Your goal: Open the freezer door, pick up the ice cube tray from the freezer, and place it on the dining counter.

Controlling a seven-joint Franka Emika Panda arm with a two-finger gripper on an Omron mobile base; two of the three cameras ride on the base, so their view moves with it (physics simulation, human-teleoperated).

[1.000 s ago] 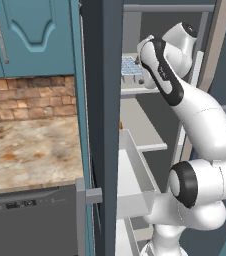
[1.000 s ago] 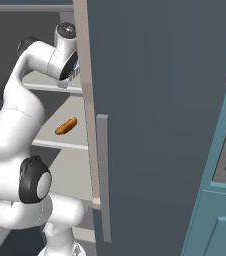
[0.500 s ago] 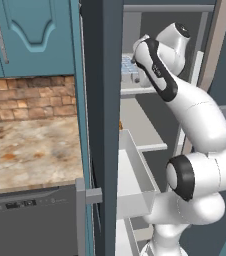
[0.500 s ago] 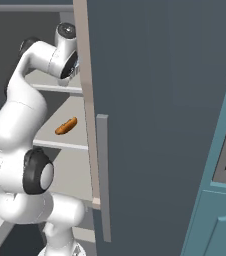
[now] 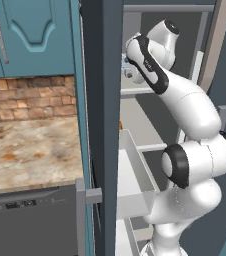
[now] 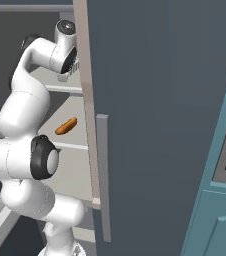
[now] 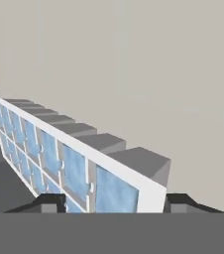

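**Gripper straddling tray in freezer**

The tray [image 7: 79,168] is sitting on an upper shelf [image 5: 135,91] in the freezer [image 5: 157,120], its end lying between the gripper's [image 7: 115,202] parted fingertips. Whether they are gripping it cannot be told.

- I can read no words, brand names, numbers or signs anywhere around me.
- The dishwasher panel [image 5: 20,204] under the marbled counter carries a short row of pale marks, too small and blurred for me to make out.
- The ice cube tray [image 7: 64,163] between my fingertips [image 7: 49,202] bears no lettering, just its grid of cells.
- The freezer door [image 6: 160,115] beside my arm shows a plain grey face with no label that I can read.
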